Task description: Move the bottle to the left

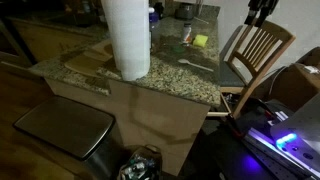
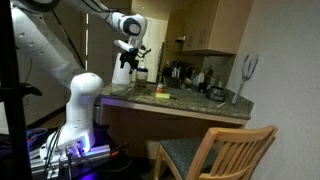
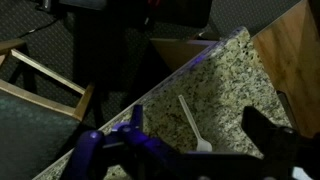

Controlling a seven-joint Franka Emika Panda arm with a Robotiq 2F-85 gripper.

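The bottle (image 1: 186, 36) appears as a small slim pale thing with a reddish bit, beside a yellow sponge (image 1: 200, 41) far back on the granite counter (image 1: 180, 80); it is too small to make out well. It does not show in the wrist view. My gripper (image 2: 131, 52) hangs high above the counter, open and empty. It also shows at the top of an exterior view (image 1: 262, 10). In the wrist view the open fingers (image 3: 195, 140) frame bare granite and a white plastic spoon (image 3: 189, 122).
A tall white paper-towel roll (image 1: 127, 38) stands at the counter's near end, with a blue-topped bottle (image 1: 153, 14) behind it. A wooden chair (image 1: 258, 52) stands by the counter's side. A metal bin (image 1: 62, 130) sits on the floor. Kitchen items (image 2: 180, 72) crowd the counter's back.
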